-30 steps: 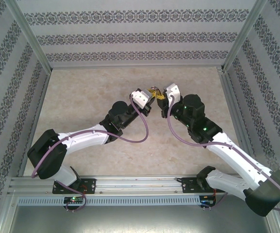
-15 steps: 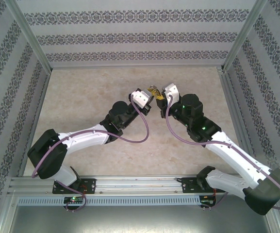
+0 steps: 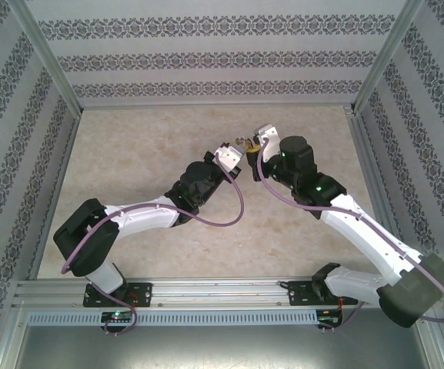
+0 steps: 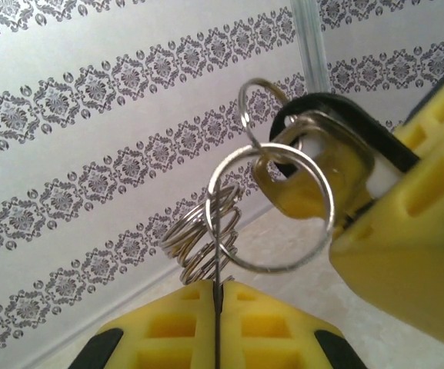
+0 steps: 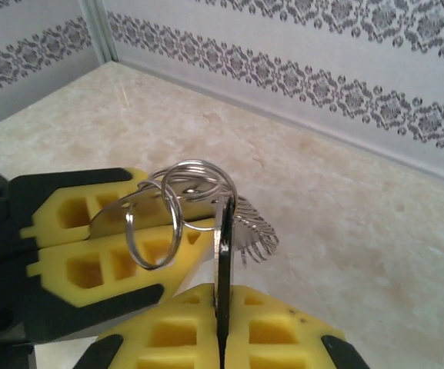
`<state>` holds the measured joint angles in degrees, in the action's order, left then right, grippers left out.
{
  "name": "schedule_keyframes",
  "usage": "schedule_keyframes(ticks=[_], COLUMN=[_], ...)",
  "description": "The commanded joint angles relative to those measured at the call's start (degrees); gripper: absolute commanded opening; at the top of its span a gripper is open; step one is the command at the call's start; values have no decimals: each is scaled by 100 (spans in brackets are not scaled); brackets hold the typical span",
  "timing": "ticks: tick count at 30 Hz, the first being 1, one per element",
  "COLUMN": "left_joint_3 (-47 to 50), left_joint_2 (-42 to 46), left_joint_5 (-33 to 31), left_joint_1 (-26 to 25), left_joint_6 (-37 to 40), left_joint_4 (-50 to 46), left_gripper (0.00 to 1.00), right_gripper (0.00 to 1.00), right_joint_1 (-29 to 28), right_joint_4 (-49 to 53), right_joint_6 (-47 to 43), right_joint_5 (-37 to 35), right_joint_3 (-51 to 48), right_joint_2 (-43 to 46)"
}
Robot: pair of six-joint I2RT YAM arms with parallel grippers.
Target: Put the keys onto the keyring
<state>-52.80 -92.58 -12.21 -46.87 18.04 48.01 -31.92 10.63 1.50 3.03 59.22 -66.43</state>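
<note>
Key (image 4: 314,150) position: clamped in the right gripper (image 5: 223,296), held in the air above the beige table (image 3: 129,154) near its middle, where both arms meet. In the right wrist view the key stands edge-on between the closed yellow fingers (image 5: 175,327); its long axis runs straight out from the fingertips, and the free end points up into the keyring (image 5: 246,229). In the left wrist view the same key shows its flat side. There the long axis lies on a diagonal, from the right gripper at lower right toward the upper left.

The keyring is a cluster of silver split rings with a coiled part. The left gripper (image 4: 216,288) is clenched on a thin flat metal piece, seen edge-on as a vertical line rising from its fingertips. The largest ring crosses the free end of the key and touches it. Whether this ring passes through the key cannot be determined.
</note>
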Motion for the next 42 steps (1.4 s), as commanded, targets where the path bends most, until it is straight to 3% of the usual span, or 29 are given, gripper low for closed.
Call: schedule_keyframes(ticks=[1, 3, 8, 13, 20, 29, 34, 42], left_joint_3=[-55, -13, 145, 462, 829, 1022, 1069, 1078], left_joint_2=[-32, -12, 157, 490, 1041, 1604, 1753, 1834], left_joint_5=[-203, -213, -267, -501, -866, -1003, -985, -942], left_joint_1=[20, 21, 29, 38, 64, 152, 152, 152], left_joint_6=[-115, -241, -518, -735, -916, -900, -951, -1116], left_joint_4=[189, 215, 209, 279, 180, -192, -318, -415], left_gripper=[16, 33, 60, 73, 82, 84, 85, 86], right_gripper=[0, 0, 0, 0, 0, 0, 0, 0], right_joint_1=[102, 159, 374, 562, 740, 940, 1002, 797], right_joint_4=[509, 716, 923, 914, 592, 571, 491, 203], right_joint_6=[219, 253, 329, 361, 327, 372, 532, 878], right_joint_5=[40, 42, 150, 299, 444, 689, 811, 930], right_joint_3=[537, 748, 1050, 1177, 1548, 2963, 3086, 2279], right_joint_2=[-248, -468, -895, -1311, -2301, -4101, -4286, -3968])
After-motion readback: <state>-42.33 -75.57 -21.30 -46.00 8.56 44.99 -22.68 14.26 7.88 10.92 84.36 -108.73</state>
